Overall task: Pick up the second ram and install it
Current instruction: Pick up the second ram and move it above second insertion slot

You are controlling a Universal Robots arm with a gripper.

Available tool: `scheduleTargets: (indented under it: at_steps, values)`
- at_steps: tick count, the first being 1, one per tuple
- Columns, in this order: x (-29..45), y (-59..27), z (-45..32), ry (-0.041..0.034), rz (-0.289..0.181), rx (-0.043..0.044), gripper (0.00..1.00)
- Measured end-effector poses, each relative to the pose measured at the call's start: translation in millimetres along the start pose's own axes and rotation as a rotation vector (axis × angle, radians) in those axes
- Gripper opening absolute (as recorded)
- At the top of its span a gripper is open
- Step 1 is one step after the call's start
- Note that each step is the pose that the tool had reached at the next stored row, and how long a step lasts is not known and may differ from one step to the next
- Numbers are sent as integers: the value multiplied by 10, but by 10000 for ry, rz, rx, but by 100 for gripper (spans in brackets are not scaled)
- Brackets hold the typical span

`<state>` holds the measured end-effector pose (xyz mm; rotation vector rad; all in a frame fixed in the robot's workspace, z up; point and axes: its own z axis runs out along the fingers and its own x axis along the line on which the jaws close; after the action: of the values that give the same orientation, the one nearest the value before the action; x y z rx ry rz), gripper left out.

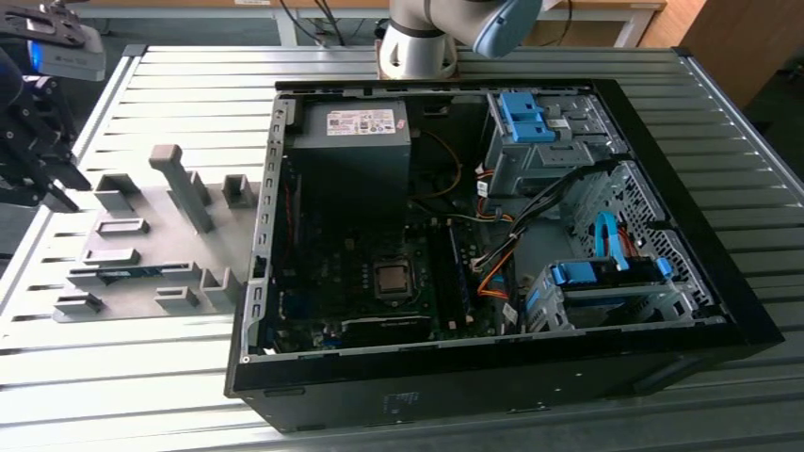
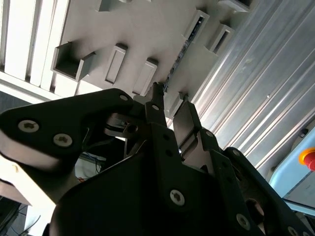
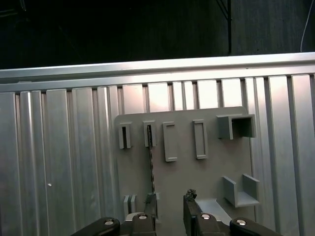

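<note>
The gripper (image 1: 56,188) hangs at the exterior view's left, above the edge of the ribbed metal table (image 1: 188,85) and just beside the grey plate (image 1: 151,247). It is higher than the plate and touches nothing. Both wrist views show its two dark fingers (image 3: 189,209) standing apart with an empty gap between them, so the gripper (image 3: 171,209) holds nothing.

The ram stick (image 1: 126,273) lies in the grey plate, on its edge, between two small holder blocks (image 1: 123,226) on the near-left part of the plate. It looks like a thin blue-green strip. In the first wrist view the ram stick (image 3: 151,169) is a narrow dark line that runs from one slotted block down to one of the fingers, not into the gap. In the second wrist view the ram stick (image 2: 178,61) is beyond the fingertips of the gripper (image 2: 171,110), and it points toward them.

On the exterior view's right of the plate, the open computer case (image 1: 503,377) lies on its side, with bright blue latches (image 1: 525,118) at its far right. The arm's base (image 1: 421,42) stands behind the case, at the far side of the table.
</note>
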<state>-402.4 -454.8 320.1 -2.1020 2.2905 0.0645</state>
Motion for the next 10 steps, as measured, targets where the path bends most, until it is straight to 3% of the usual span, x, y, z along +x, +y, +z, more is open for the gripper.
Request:
scheduleTargets:
  at_steps: [10]
  values:
    - [39,-4,177,11,-1,22,36]
